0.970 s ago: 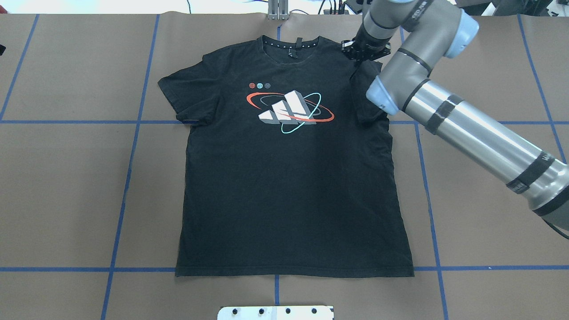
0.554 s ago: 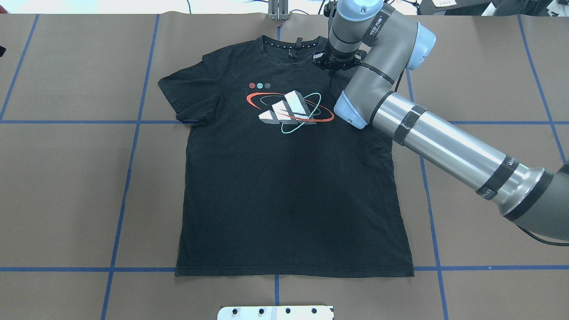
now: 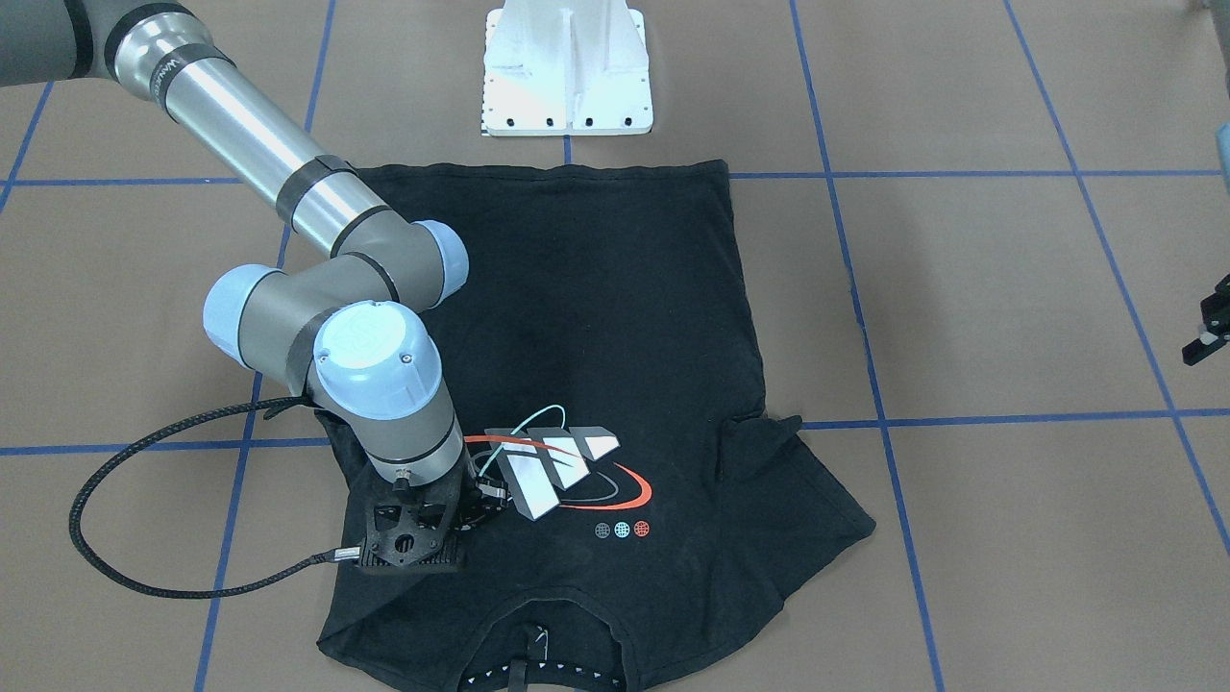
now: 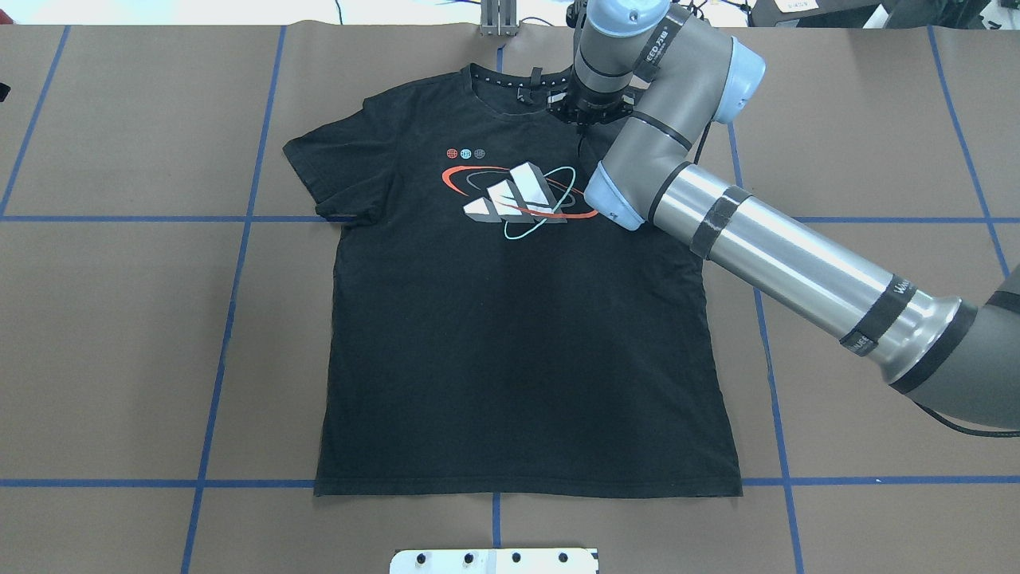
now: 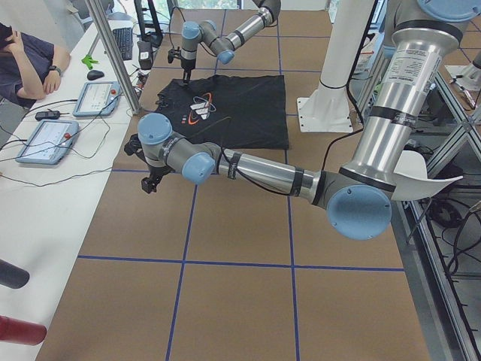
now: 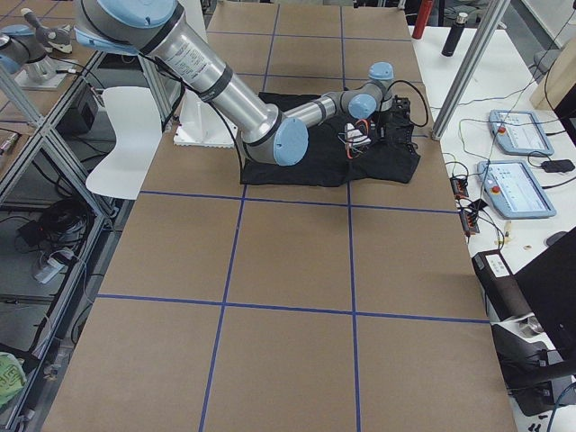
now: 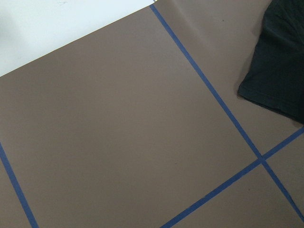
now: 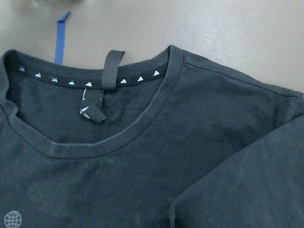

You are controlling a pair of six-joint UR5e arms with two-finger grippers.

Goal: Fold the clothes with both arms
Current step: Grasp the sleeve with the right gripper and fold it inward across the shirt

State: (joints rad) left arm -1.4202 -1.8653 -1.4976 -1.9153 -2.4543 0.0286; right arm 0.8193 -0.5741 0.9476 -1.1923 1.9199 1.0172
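Note:
The black T-shirt [image 4: 518,335] lies flat and face up on the brown table, collar away from the robot, its chest print [image 4: 518,199] showing. My right gripper [image 4: 588,119] is low over the shirt beside the collar [image 8: 102,147]. It appears shut on the shirt's right sleeve, which lies folded inward over the chest [image 8: 247,190]; the fingers themselves are hidden. The front view shows this gripper [image 3: 461,514] next to the print. My left gripper [image 3: 1209,332] hangs off the shirt at the table's left side; whether it is open I cannot tell. Its wrist view shows only the other sleeve's corner [image 7: 280,66].
The white bolted pedestal [image 3: 567,67] stands at the shirt's hem side. Blue tape lines [image 4: 231,303] grid the table. A black cable [image 3: 106,500] loops from the right wrist beside the shirt. An operator [image 5: 26,64] and tablets [image 5: 49,139] sit along the far table edge.
My right gripper has moved left from the shirt's right shoulder toward the collar, carrying the right sleeve inward over the chest. The rest of the shirt has not shifted.

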